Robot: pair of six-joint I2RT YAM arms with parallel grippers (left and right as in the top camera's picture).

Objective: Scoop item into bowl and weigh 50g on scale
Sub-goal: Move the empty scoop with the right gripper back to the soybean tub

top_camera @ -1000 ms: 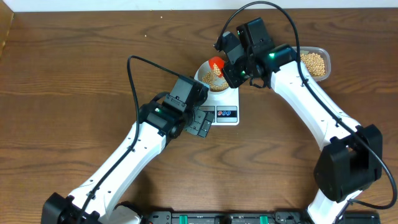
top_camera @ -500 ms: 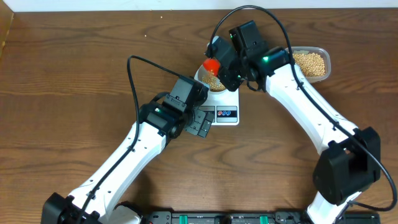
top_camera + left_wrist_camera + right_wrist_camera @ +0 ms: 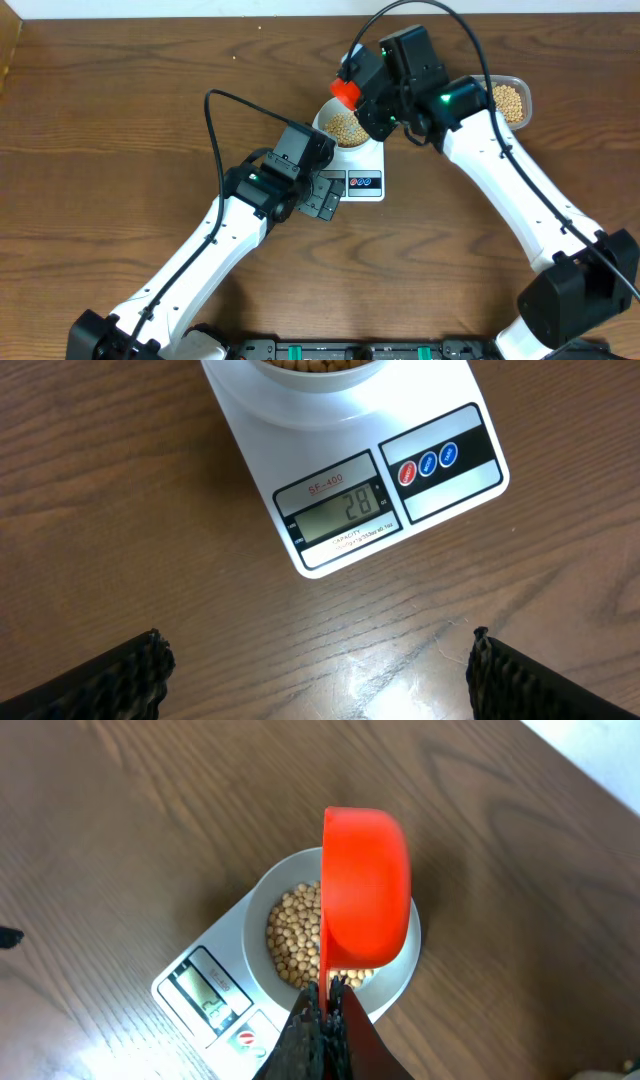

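Beans in bowl on scale

- Beans: small, round, tan-yellow. I see them lying loose in the bowl, covering its floor and staying below the rim.
- Bowl: round, white, upright. It sits on the far end of the scale and is about as wide as the platform.
- Scale: flat and white, lying on the wood near the centre of my overhead view. Its grey display reads 28, beside one red and two blue round buttons.
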